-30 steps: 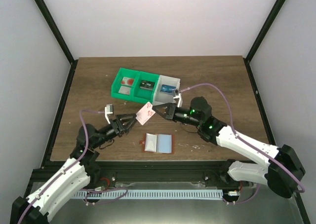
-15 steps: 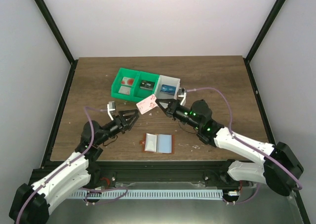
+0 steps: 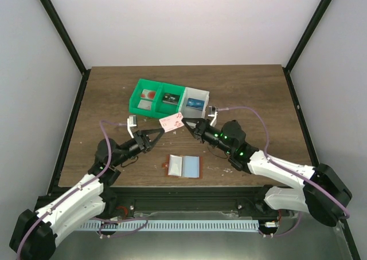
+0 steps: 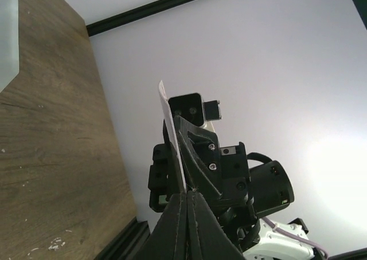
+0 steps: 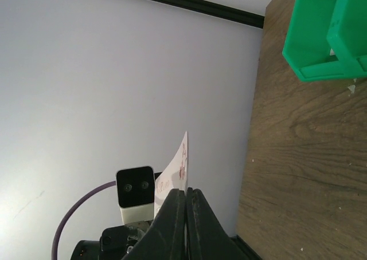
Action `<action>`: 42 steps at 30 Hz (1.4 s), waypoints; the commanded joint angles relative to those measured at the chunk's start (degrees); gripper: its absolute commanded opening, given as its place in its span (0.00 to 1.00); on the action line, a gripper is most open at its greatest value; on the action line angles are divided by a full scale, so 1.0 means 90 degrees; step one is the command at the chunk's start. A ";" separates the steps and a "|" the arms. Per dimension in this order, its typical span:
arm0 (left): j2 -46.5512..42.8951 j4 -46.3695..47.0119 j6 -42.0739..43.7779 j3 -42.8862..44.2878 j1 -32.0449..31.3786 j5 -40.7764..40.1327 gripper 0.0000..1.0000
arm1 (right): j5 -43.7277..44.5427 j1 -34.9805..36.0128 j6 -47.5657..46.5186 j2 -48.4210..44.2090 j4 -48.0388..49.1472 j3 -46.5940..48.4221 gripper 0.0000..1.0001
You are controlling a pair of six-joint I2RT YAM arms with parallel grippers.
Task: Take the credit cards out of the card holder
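Note:
A pale whitish-pink credit card (image 3: 171, 122) hangs in the air between both arms, in front of the bin. My right gripper (image 3: 184, 124) is shut on its right edge and my left gripper (image 3: 161, 130) is shut on its lower left corner. In the left wrist view the card (image 4: 171, 135) shows edge-on, running down into my closed left gripper (image 4: 188, 193). In the right wrist view the card (image 5: 176, 169) rises from my closed right gripper (image 5: 186, 191). The card holder (image 3: 183, 165) lies open on the table below, pale pockets up. A blue card (image 3: 195, 104) lies in the bin's white compartment.
The green-and-white three-compartment bin (image 3: 137, 95) stands behind the grippers, with small items in its other two compartments. Its green corner (image 5: 319, 42) shows in the right wrist view. Black frame posts stand at the table's corners. Small crumbs lie near the card holder.
My left gripper has moved up and right to the card and shut on its corner. The right gripper has carried the card slightly right, still shut on it.

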 commanded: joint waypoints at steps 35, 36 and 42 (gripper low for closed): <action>0.3095 -0.5972 0.5366 0.4090 0.3926 0.2691 0.00 | 0.0334 0.0040 -0.2415 -0.3670 -0.4055 -0.0606 1.00; 0.3355 -0.6024 0.5433 0.4210 0.3993 0.2704 0.00 | 0.0344 0.0040 -0.2483 -0.3687 -0.4155 -0.0551 1.00; 0.4694 -0.6847 0.6222 0.5207 0.4113 0.2041 0.00 | 0.0308 0.0040 -0.2689 -0.3744 -0.4389 -0.0364 1.00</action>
